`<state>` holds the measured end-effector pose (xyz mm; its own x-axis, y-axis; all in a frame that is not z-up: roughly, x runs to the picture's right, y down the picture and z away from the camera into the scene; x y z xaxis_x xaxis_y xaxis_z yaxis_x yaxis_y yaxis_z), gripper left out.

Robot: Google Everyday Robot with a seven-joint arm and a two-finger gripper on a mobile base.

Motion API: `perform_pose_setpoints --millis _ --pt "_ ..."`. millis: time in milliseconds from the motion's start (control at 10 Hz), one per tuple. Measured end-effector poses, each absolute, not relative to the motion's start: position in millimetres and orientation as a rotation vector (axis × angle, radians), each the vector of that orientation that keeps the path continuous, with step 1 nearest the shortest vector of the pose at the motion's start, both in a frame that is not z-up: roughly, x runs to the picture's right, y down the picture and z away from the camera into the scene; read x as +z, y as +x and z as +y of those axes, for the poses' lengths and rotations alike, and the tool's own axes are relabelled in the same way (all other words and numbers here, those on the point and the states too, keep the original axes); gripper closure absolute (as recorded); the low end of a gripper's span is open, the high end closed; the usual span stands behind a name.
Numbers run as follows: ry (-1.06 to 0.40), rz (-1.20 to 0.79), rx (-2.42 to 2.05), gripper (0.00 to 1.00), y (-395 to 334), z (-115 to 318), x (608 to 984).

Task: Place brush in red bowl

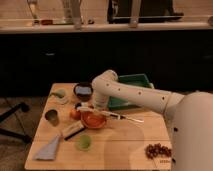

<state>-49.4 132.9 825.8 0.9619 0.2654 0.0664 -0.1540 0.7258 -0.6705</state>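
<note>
The red bowl (pixel 93 121) sits left of the middle of the wooden table (pixel 120 150). My gripper (pixel 98 108) hangs at the end of the white arm (pixel 135 95), just over the bowl's far rim. A slim, pale, long-handled thing, which I take for the brush (pixel 125 118), lies with one end at the bowl's right rim and its handle pointing right along the table. The gripper hides whatever lies at the bowl's back rim.
Around the red bowl are a dark bowl with a blue inside (pixel 82 90), a green tray (pixel 131 86), an orange fruit (pixel 75 114), an olive cup (pixel 52 116), a small green cup (pixel 83 142), a pale block (pixel 72 131), a grey-blue cloth (pixel 49 149) and grapes (pixel 157 150).
</note>
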Motion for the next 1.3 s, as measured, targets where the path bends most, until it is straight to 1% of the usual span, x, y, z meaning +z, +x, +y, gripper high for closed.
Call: perform_pose_setpoints --millis 1000,1100,1300 --pt "-0.724 -0.212 0.223 1.0 -56.6 136.5 833.1" --pt "-0.725 -0.214 0.224 0.97 -56.7 136.5 833.4" --pt "-0.729 -0.218 0.228 0.78 -56.5 137.1 834.0"
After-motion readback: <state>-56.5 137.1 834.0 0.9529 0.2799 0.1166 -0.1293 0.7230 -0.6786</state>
